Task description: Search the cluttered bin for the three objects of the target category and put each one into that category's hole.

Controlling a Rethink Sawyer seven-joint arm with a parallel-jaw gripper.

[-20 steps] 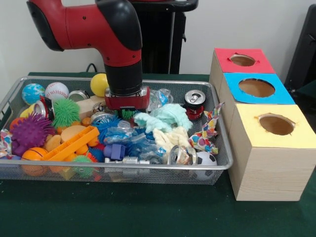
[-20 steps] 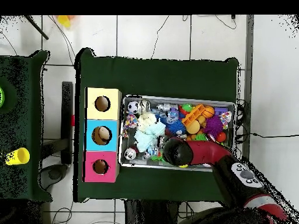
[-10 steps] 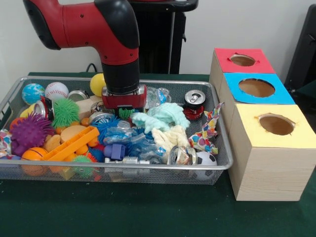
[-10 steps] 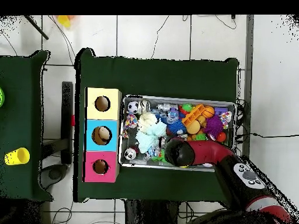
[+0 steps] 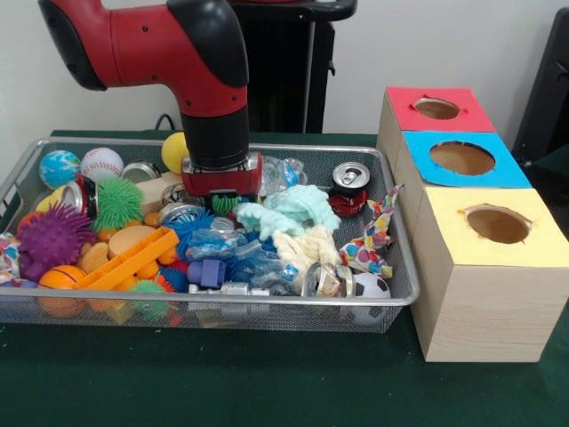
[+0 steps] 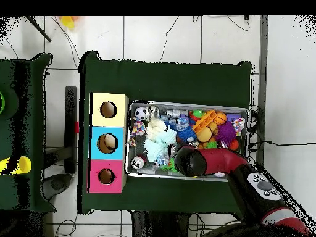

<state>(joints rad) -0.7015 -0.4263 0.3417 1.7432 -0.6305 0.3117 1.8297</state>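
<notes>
The gripper (image 5: pixel 222 199) sits low in the bin (image 5: pixel 404 298), just left of centre in the front view, its tips buried among a green spiky ball and the clutter; whether it is wide, narrow or holding anything cannot be told. No plush toy shows clearly: no yellow animal or striped tiger can be picked out. To the gripper's right lie the mint cloth (image 5: pixel 298 209) and cream cloth (image 5: pixel 307 247), which could be covering one. The red box's hole (image 5: pixel 436 108) is at upper right, well beyond the bin's rim.
</notes>
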